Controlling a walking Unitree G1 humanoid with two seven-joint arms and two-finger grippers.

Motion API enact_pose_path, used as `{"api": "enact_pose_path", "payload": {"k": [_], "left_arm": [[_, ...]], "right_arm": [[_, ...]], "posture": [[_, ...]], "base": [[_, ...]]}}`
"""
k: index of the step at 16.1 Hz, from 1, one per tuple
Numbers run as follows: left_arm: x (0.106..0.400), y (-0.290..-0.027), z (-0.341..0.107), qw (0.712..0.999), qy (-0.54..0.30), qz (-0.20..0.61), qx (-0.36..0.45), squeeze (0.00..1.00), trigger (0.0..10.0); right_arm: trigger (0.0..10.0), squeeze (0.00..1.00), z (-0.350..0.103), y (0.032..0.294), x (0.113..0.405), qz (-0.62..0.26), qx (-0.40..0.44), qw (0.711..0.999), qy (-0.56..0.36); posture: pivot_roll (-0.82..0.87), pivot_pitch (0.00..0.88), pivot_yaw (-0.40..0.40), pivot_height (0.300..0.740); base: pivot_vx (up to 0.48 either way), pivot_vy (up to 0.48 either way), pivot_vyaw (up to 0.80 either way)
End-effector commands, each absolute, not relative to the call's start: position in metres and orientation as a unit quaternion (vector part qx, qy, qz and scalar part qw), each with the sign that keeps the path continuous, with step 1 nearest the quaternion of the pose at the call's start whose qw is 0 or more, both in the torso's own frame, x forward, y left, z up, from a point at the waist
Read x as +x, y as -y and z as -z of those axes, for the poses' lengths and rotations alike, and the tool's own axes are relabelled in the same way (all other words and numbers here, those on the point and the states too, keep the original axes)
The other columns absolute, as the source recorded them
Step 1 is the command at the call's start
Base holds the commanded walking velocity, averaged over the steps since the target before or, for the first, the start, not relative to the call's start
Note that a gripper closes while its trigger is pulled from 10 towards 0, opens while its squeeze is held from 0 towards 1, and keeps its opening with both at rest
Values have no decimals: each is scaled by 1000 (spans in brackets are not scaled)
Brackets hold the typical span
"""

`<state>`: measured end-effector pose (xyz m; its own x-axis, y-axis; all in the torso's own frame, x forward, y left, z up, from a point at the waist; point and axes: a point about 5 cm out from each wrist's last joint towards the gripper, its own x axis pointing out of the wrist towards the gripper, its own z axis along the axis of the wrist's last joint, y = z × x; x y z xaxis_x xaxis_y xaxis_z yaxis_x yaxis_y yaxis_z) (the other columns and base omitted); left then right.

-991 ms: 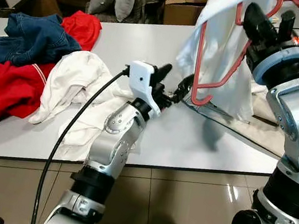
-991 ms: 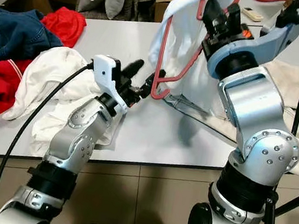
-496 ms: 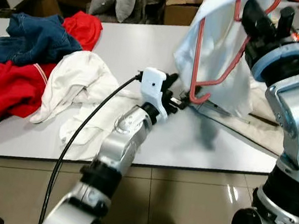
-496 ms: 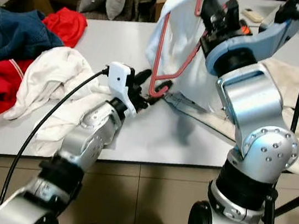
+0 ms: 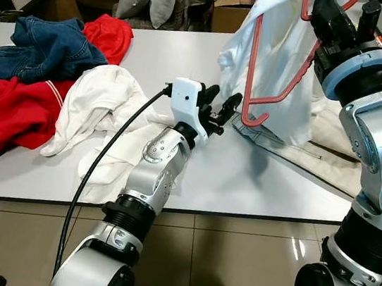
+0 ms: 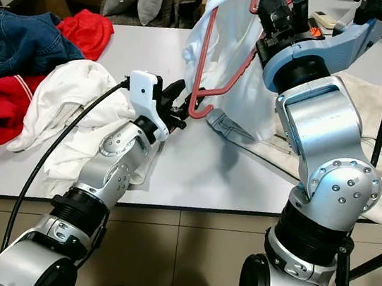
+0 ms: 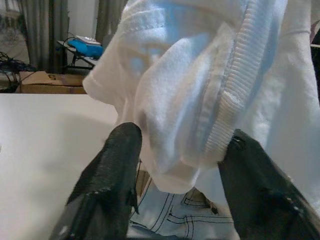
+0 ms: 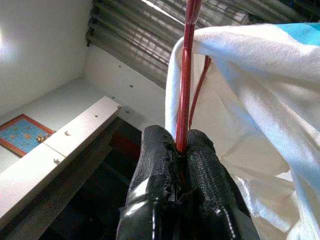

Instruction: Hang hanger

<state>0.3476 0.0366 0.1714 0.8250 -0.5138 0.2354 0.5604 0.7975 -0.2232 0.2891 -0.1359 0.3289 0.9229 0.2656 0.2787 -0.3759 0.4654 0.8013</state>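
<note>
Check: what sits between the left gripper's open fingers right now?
In the left wrist view, the white garment's ribbed hem hangs between the left gripper's open fingers, not yet pinched.
</note>
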Motion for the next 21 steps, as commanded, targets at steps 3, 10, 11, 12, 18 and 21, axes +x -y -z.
{"api": "enact_pose_path", "payload": {"k": [3, 10, 11, 12, 18, 21], "left_arm": [[349, -25, -178, 938, 91, 290, -168, 0, 0], [352, -31, -175, 935, 88, 284, -192, 0, 0], [352, -30, -176, 933, 89, 286, -199, 0, 0], [352, -30, -176, 933, 89, 286, -201, 0, 0], [348, -28, -180, 917, 95, 320, -220, 0, 0], [341, -34, -180, 903, 92, 369, -202, 0, 0]], "right_arm": [[10000, 0, -338, 132, 286, -207, 485, 847, 68], [10000, 0, -336, 132, 287, -205, 490, 844, 69], [10000, 0, -336, 132, 287, -203, 488, 846, 69], [10000, 0, -335, 132, 287, -202, 486, 847, 69], [10000, 0, -331, 134, 285, -192, 484, 851, 69], [10000, 0, -326, 136, 286, -179, 453, 871, 66]], "posture": [[-199, 30, 128, 740], [-196, 27, 133, 740], [-198, 27, 137, 740], [-199, 28, 139, 740], [-198, 31, 152, 740], [-198, 32, 157, 740]], "base": [[0, 0, 0], [0, 0, 0], [0, 0, 0], [0, 0, 0], [0, 0, 0], [0, 0, 0]]}}
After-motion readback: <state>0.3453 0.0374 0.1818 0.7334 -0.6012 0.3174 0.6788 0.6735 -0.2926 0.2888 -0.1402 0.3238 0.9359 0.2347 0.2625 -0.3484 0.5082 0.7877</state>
